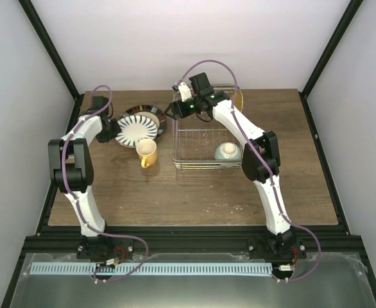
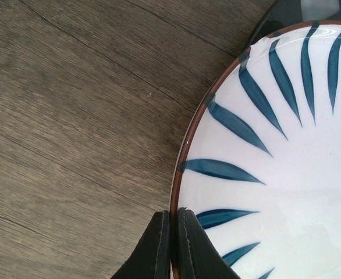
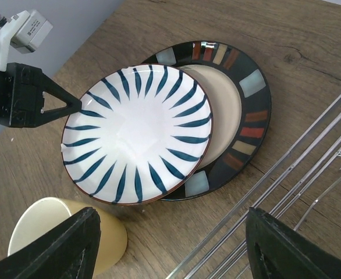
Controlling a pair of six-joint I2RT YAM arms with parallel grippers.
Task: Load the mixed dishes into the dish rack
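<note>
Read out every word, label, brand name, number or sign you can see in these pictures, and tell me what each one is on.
None: no words, numbers or logos can be read in any view.
The striped plate, dark plate, mug, bowl and rack show only patterns or plain surfaces.
The white box on the left wrist shows no legible marking.

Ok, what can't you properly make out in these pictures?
Dark-rimmed plate: right wrist view, its left side is hidden under the striped plate.
Yellow mug: right wrist view, cut off by the bottom edge and the right tool's finger.
Green bowl: top view, right edge behind the right arm, too small for detail.
Dish rack: right wrist view, only a few wires show.
</note>
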